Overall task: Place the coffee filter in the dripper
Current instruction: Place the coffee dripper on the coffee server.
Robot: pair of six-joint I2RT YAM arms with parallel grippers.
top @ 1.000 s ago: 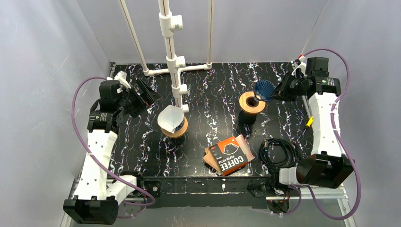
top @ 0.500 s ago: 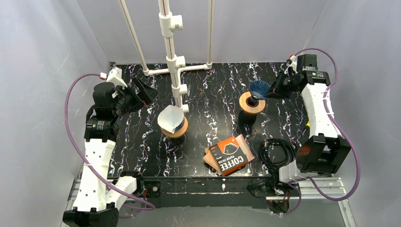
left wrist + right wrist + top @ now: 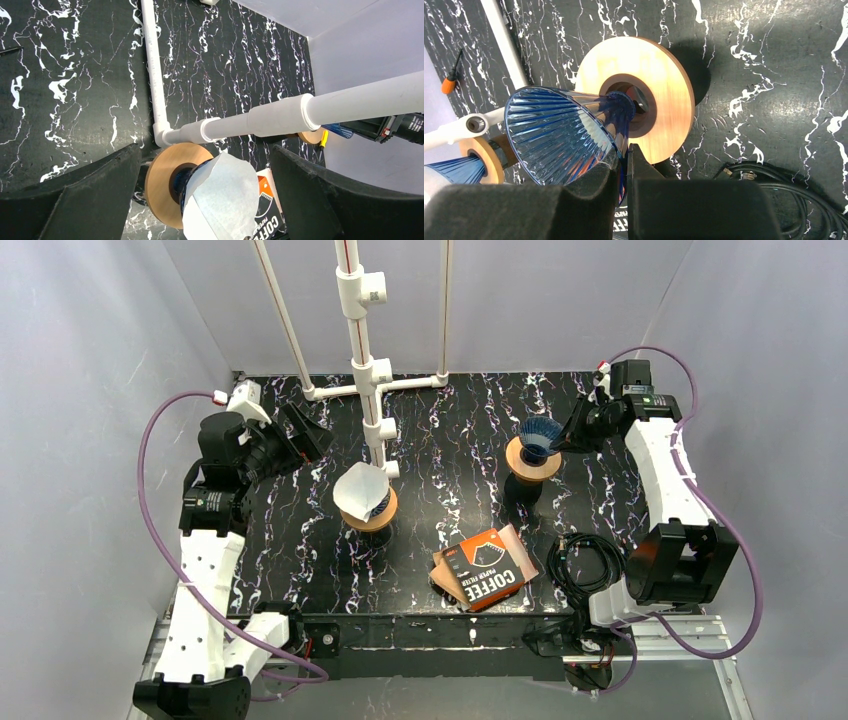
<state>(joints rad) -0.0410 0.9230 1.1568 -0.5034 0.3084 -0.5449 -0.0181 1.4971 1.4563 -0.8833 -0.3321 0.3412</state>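
A white paper coffee filter (image 3: pixel 357 492) sits in a blue dripper on a round wooden stand (image 3: pixel 381 517) at the table's middle left; it also shows in the left wrist view (image 3: pixel 226 200). My left gripper (image 3: pixel 303 433) is open and empty, up and left of it. A second blue ribbed dripper (image 3: pixel 539 433) is tilted over the right wooden stand (image 3: pixel 532 460), its tip at the stand's hole. My right gripper (image 3: pixel 574 430) is shut on this dripper's rim (image 3: pixel 559 135).
An orange and black coffee filter box (image 3: pixel 487 568) lies at the front middle. A coiled black cable (image 3: pixel 592 562) lies at the front right. A white pipe frame (image 3: pixel 365 360) rises at the back middle. A small yellow-handled tool (image 3: pixel 655 497) lies by the right wall.
My right gripper has carried the blue dripper left and down onto the right wooden stand. My left arm drew back slightly, still open.
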